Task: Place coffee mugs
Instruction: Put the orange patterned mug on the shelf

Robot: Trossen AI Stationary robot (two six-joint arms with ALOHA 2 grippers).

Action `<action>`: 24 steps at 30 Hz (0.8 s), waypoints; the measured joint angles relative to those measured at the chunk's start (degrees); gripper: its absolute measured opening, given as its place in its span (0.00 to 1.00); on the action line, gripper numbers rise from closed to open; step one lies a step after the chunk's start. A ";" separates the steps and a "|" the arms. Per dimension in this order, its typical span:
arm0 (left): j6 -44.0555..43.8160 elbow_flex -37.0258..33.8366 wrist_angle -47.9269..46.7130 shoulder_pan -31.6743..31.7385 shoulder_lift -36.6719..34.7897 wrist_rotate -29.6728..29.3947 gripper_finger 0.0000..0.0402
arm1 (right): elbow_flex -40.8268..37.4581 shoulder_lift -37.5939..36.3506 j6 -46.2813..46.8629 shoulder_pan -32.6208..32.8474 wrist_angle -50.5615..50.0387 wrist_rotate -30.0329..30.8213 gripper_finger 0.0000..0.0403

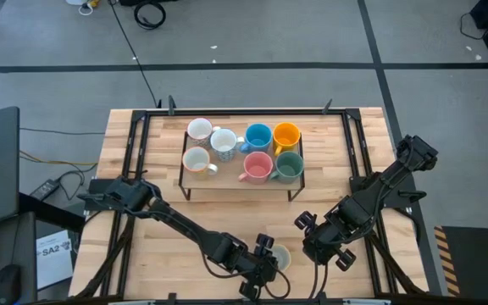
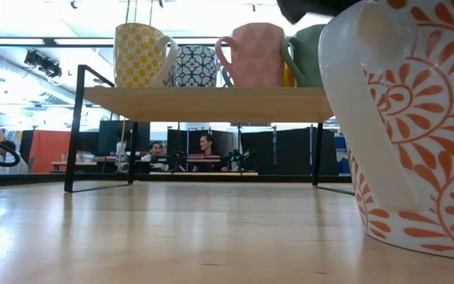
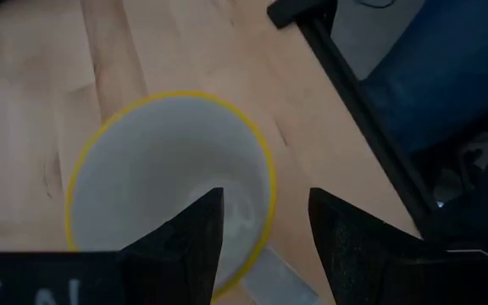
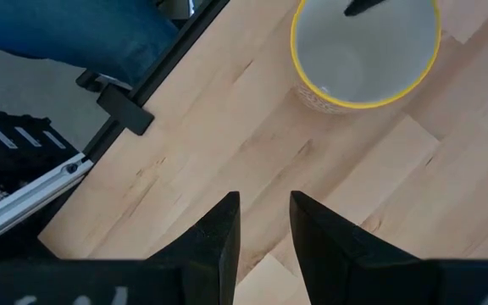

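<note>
Wooden tabletop [image 1: 227, 224] fills most of the scene, with grey floor around it and, in the low view, people seated at desks far behind. A low shelf rack [image 1: 195, 181] with a black frame stands toward the far side of the table, and seven mugs [image 1: 257, 137] are set on it in two rows, all upright. Each mug on the rack appears empty from above.

One more mug [image 3: 169, 185], white with a yellow rim and an orange leaf pattern on its wall, stands upright on the bare wood at the near edge, well apart from the rack. It is seen to be empty in both wrist views.

The left gripper [image 3: 265, 233] is lowered over this mug with its fingers parted, one inside the rim and one outside, straddling the wall. The wall is not pinched yet, as a gap remains. A good grip is judged to need the fingers pushed deep enough onto the wall before being clenched, so the mug is not tipped when lifted; the handle should be kept clear of the fingers.

The right gripper [image 4: 264, 229] hangs just beside the mug over bare wood, its fingers slightly parted and holding nothing.
</note>
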 joint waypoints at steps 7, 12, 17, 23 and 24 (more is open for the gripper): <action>0.06 -0.02 -0.74 0.24 0.67 0.41 0.39 | 0.00 0.00 -0.02 0.00 0.02 0.00 0.27; 0.07 -0.02 -0.76 0.31 0.68 0.45 0.31 | 0.00 0.00 -0.02 0.00 0.04 0.00 0.27; 0.09 0.00 -0.76 0.31 0.68 0.49 0.22 | 0.00 0.00 -0.02 0.00 0.02 0.00 0.27; 0.04 0.00 -1.36 0.28 0.40 0.66 0.10 | 0.00 0.00 -0.02 0.00 0.02 0.00 0.27; 0.03 0.00 -1.50 0.26 0.32 0.65 0.08 | 0.00 0.00 -0.02 0.00 0.00 0.00 0.27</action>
